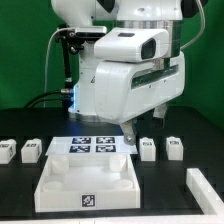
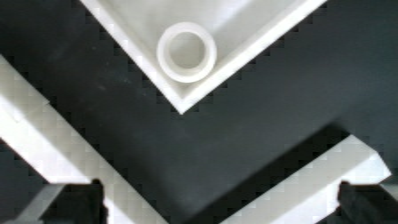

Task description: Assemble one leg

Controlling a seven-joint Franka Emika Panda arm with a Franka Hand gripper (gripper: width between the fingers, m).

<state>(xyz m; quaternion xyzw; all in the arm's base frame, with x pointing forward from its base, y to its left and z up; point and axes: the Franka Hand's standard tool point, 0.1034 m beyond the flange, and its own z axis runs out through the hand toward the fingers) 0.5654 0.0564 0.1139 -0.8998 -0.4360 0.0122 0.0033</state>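
Four small white legs with tags stand on the black table in the exterior view: two on the left and two on the right. My gripper hangs by the right end of the marker board, apart from all the legs. In the wrist view my gripper is open and empty, its dark fingers at the picture's edge. A corner of the large white panel with a round socket shows there. No leg is in the wrist view.
The large white panel with raised edges and a tag on its front lies near the table's front. A long white bar lies at the exterior view's right. White diagonal edges cross the wrist view.
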